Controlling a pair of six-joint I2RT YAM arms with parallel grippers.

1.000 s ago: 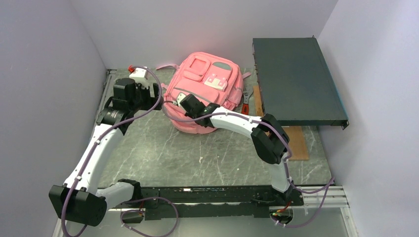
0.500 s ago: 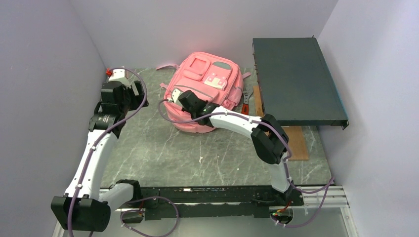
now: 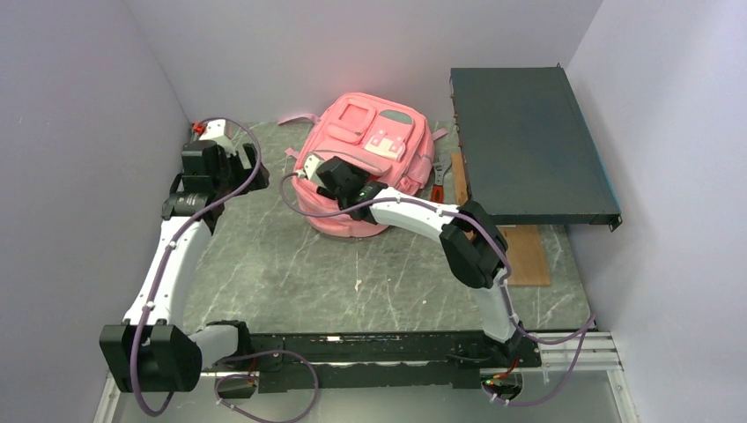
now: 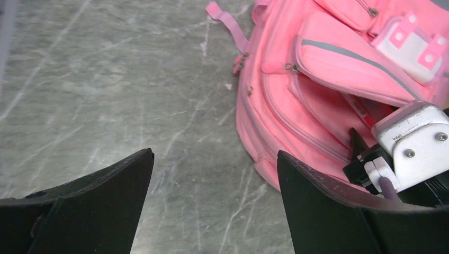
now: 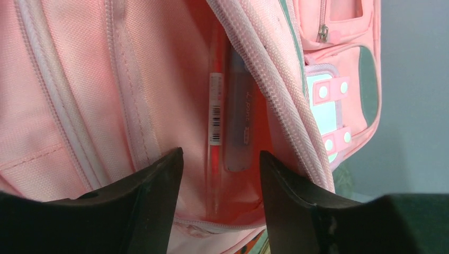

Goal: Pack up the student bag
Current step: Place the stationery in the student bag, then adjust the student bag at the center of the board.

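Left fingers (image 4: 106, 201) and right fingers (image 5: 153, 211) both stand spread, gripping nothing.
Lying flat at the 12 o'clock end of the tabletop (image 3: 291, 264), the pink student bag (image 3: 368, 132) has a dark flat case (image 3: 528, 141) near it at 3 o'clock. The right fingers straddle the bag's unzipped pocket, where a red pen (image 5: 214, 106) and a grey pen (image 5: 237, 121) lie side by side. The left fingers hang over bare tabletop at its 10 o'clock corner, apart from the bag.

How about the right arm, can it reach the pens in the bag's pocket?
Probably yes: the right gripper hangs open over the mouth of the pocket, with the red pen and grey pen bare between its fingers. Only the zip flap crowds the grey one.
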